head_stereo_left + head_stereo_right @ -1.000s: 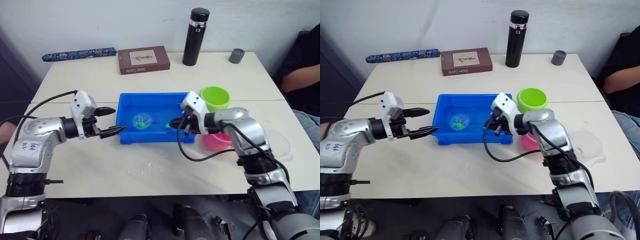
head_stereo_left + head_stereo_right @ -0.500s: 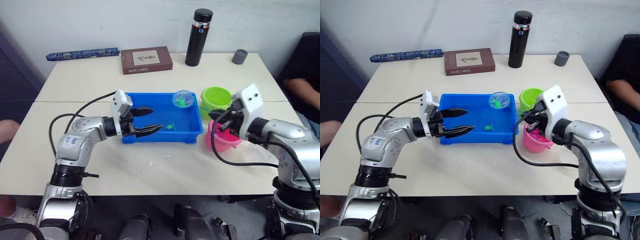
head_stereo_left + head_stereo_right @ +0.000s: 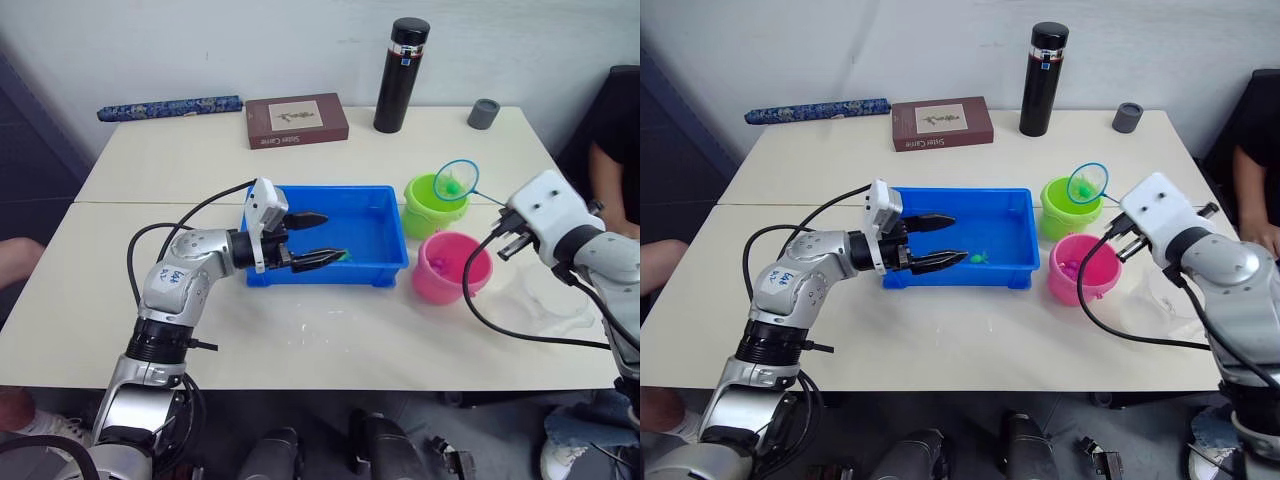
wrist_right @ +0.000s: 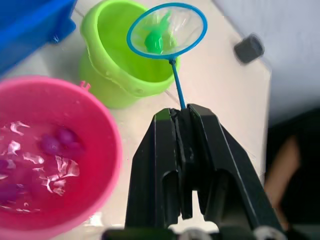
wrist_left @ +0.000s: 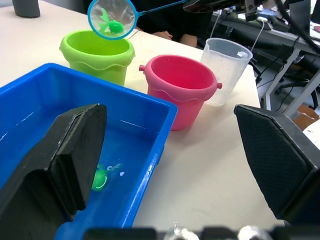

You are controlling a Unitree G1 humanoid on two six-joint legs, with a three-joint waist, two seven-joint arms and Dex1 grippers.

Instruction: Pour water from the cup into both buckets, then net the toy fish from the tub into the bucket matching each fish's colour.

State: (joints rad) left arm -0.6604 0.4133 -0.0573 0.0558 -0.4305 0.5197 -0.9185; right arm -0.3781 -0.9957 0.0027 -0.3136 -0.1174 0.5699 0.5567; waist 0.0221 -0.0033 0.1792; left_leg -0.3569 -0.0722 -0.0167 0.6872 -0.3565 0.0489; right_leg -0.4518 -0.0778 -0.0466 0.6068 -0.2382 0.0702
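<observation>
My right gripper (image 4: pixel 181 112) is shut on the thin handle of the blue-rimmed net (image 3: pixel 456 180). The net hangs over the lime green bucket (image 3: pixel 436 208) with a green toy fish (image 4: pixel 155 40) in its mesh. The pink bucket (image 3: pixel 452 270) stands just in front, holding water and pink fish (image 4: pixel 55 142). My left gripper (image 3: pixel 335 236) is open, high over the blue tub (image 3: pixel 330 189). One green fish (image 5: pixel 100 178) lies in the tub below its fingers. The clear cup (image 5: pixel 225 70) stands to the right of the pink bucket.
At the back of the table stand a black flask (image 3: pixel 400 75), a grey cap (image 3: pixel 484 112), a brown book (image 3: pixel 297 120) and a blue patterned roll (image 3: pixel 170 107). A person (image 3: pixel 615 150) sits at the table's right edge.
My right gripper lifted the net with a green fish out of the tub and carried it right, over the green bucket. My left gripper moved right, over the tub.
</observation>
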